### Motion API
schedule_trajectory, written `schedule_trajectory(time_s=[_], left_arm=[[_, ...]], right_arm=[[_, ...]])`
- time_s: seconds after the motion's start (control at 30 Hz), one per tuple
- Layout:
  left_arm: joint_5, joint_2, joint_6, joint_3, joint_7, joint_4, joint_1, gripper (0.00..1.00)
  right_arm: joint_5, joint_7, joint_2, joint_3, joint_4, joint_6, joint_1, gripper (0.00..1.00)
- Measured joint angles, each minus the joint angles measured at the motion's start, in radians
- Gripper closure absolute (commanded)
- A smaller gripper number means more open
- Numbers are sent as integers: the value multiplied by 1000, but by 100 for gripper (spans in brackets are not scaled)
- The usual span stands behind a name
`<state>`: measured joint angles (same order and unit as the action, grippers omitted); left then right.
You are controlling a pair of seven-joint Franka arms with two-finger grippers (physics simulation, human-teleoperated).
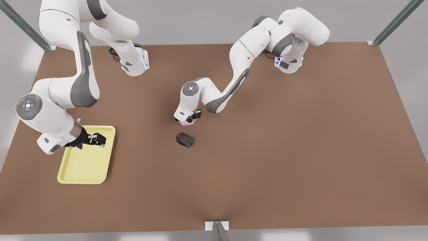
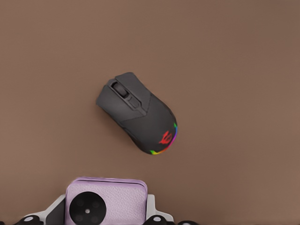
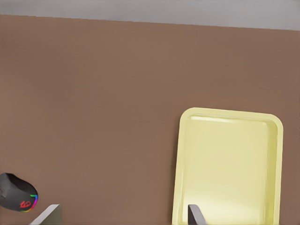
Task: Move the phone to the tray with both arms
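Note:
The pale pink phone (image 1: pixel 187 123) sits under my left gripper (image 1: pixel 187 119) near the table's middle. In the left wrist view the phone (image 2: pixel 106 201) lies between the two fingers (image 2: pixel 52 212), which press on its sides, so the left gripper (image 2: pixel 106 216) is shut on it. I cannot tell whether the phone rests on the table or hangs just above it. The pale yellow tray (image 1: pixel 83 167) lies at the front view's left. My right gripper (image 1: pixel 99 139) hovers open over the tray's far end with nothing between its fingers (image 3: pixel 47 216). The tray (image 3: pixel 225 164) has nothing in it.
A dark grey computer mouse (image 1: pixel 185 139) with coloured lights lies on the brown table just in front of the phone, and I see the mouse (image 2: pixel 138 112) close to the left gripper. Open brown table (image 1: pixel 140 150) stretches between the mouse and the tray.

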<state>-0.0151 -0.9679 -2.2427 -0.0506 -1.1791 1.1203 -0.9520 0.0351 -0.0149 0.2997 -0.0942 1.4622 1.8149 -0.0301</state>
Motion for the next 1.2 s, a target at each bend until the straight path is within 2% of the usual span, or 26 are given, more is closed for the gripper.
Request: schedule_trajectory(time_s=[0.17, 0.27, 0.3, 0.47, 0.57, 0.7, 0.83, 0.87, 0.9, 0.97, 1.2], left_arm=[[23, -63, -28, 0, -48, -60, -39, 19], [29, -76, -40, 1, -72, -77, -52, 15], [32, -79, -43, 3, -79, -78, -58, 0], [53, -76, -47, 4, -107, -81, -65, 0], [56, 67, 21, 2, -102, -75, 56, 0], [-14, 358, 188, 3, 22, 58, 508, 0], [-78, 461, 369, 5, 237, 89, 812, 0], [-97, 533, 393, 9, 292, 176, 854, 0], [-110, 661, 384, 12, 344, 365, 876, 0], [-124, 779, 371, 13, 440, 522, 889, 0], [-90, 824, 413, 13, 705, 563, 889, 0]], right_arm=[[2, 32, 10, 6, -7, 0, -4, 0], [1, 52, 11, 7, -7, 0, -5, 0], [1, 58, 12, 7, -7, 0, -5, 0], [-5, 57, 30, -1, -7, -13, 25, 0], [-5, 57, 31, -1, -5, -24, 30, 0], [-5, 60, 31, -2, -2, -39, 32, 0], [4, 65, 30, -2, -5, -55, 52, 0], [10, 68, 28, -2, -3, -60, 58, 0], [14, 70, 27, -2, -4, -64, 69, 0], [6, 68, 52, -3, -35, -66, 110, 0], [-36, 22, 224, -20, -114, -32, 243, 0]])
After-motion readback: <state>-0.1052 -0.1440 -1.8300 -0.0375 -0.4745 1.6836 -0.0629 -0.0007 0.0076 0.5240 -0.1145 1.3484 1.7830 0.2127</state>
